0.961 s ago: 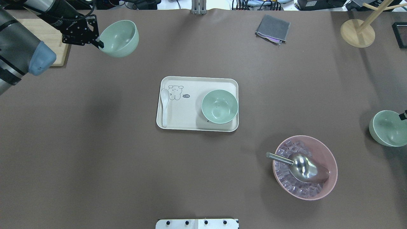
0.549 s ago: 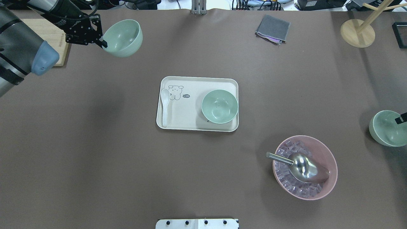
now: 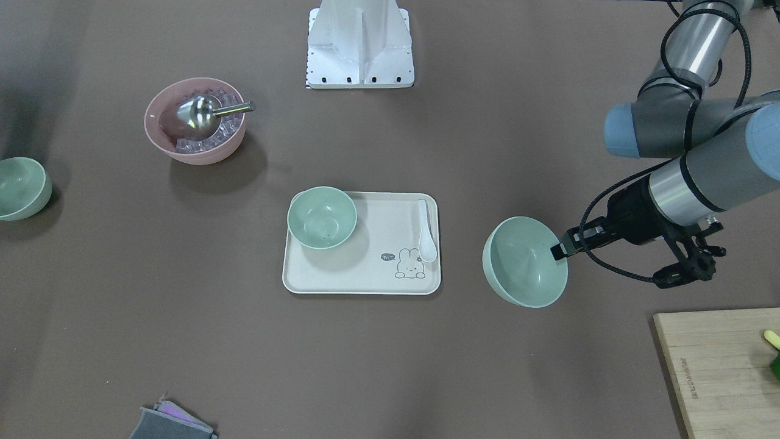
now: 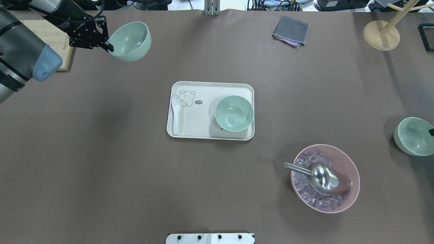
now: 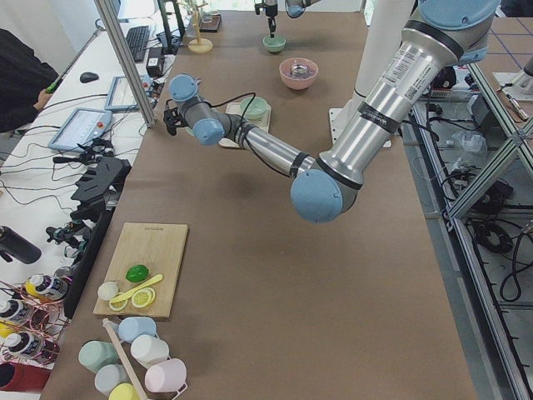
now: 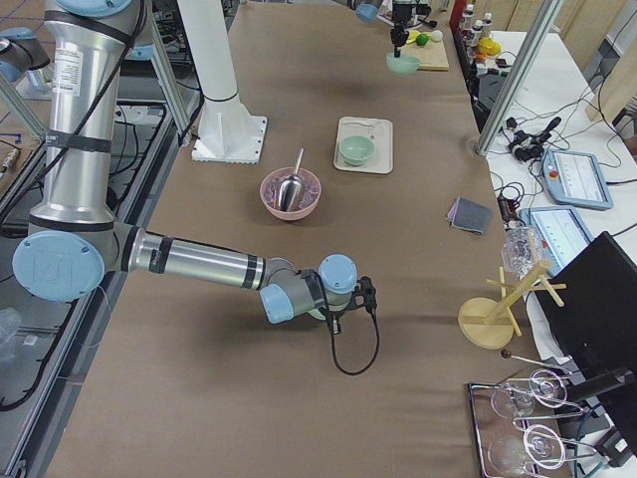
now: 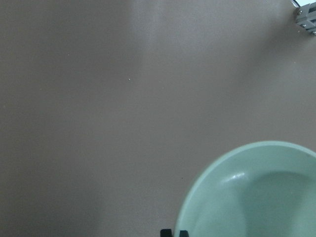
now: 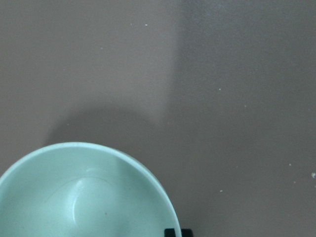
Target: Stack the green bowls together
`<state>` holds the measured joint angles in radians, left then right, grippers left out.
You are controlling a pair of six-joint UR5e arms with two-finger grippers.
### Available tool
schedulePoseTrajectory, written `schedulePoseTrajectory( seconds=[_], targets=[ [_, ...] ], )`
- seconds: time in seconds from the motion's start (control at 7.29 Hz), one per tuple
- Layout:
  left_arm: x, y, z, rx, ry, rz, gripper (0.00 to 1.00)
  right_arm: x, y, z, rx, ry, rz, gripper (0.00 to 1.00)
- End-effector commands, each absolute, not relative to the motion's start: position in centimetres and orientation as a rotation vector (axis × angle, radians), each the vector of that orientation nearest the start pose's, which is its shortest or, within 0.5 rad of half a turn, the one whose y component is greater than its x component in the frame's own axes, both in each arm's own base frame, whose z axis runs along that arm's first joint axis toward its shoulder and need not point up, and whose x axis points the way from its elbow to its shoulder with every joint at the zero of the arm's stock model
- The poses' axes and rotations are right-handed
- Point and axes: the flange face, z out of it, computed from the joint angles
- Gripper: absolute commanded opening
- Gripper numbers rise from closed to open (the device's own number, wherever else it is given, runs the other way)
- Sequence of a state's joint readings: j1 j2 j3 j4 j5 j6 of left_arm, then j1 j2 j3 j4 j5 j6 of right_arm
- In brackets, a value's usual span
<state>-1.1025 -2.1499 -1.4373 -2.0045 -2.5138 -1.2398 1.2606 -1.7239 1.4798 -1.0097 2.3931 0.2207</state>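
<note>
A brown-covered table (image 4: 101,152) in a robot lab: the left gripper (image 3: 556,251) pinches the rim of a green bowl (image 3: 524,262), held clear of the surface, opening up. Well off toward the table's middle, a second green bowl (image 3: 322,217) sits upright on a cream tray (image 3: 365,280) whose rabbit drawing (image 3: 409,265) carries a bubble that appears to read "hi". A third green bowl (image 3: 21,188) sits far across, at the right gripper (image 8: 178,232), whose hold cannot be judged. The cutting board (image 3: 719,366) lettering is illegible.

L end effector (image 5: 177,102) at green bowl (image 5: 183,86), nr table (image 5: 250,292) edge.
</note>
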Motion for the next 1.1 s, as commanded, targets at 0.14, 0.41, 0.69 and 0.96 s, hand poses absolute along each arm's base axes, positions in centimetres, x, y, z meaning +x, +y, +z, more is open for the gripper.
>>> schedulePoseTrajectory(
  seconds=[0.14, 0.41, 0.69, 0.96],
  targets=[
    [32.1, -63.5, 26.2, -0.139, 1.186, -0.312, 0.0, -7.9, -42.3, 70.3, 0.015, -1.006, -0.213, 0.0],
    [39.3, -61.0, 22.6, -0.116, 1.172, -0.323, 0.0, -6.1, -42.9, 68.7, 0.012, -1.132, -0.178, 0.0],
    [42.5, -58.8, 19.2, -0.149, 1.228, -0.315, 0.0, -5.5, -43.6, 67.4, -0.015, -1.184, -0.115, 0.0],
    [48.1, -55.3, 18.8, -0.059, 1.295, -0.337, 0.0, -5.7, -44.4, 66.7, -0.009, -1.198, -0.12, 0.0]
  ],
)
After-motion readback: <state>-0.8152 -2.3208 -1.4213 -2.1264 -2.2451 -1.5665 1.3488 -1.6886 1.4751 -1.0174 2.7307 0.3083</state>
